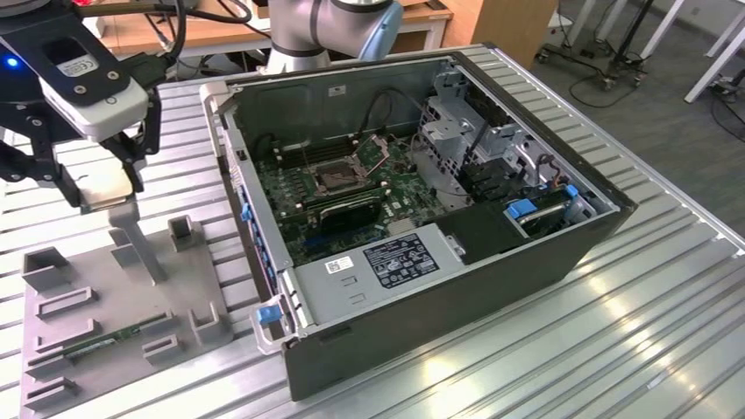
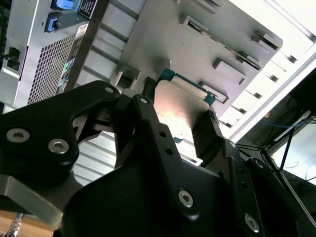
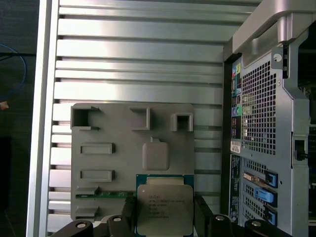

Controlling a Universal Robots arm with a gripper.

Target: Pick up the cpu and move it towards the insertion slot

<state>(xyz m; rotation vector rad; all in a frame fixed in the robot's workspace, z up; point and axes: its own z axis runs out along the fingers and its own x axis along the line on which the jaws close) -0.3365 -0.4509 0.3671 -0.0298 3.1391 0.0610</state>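
Observation:
The cpu (image 1: 103,186) is a flat square chip with a silvery top, and my gripper (image 1: 105,199) is shut on it, one black finger on each of two opposite edges. It hangs above the grey fixture plate (image 1: 117,301) at the exterior view's left, outside the computer case. Both wrist views show the cpu (image 3: 164,205) (image 2: 180,106) between the fingers (image 3: 201,213). The insertion slot (image 1: 337,177) is a dark square socket with a metal frame on the green board inside the open case, well to the exterior view's right of the gripper.
The open computer case (image 1: 489,262) lies on a slatted aluminium table (image 1: 605,340). The fixture plate carries several raised grey holders and a thin green memory stick (image 1: 111,340). The case's rear panel (image 3: 266,138) stands close beside the plate.

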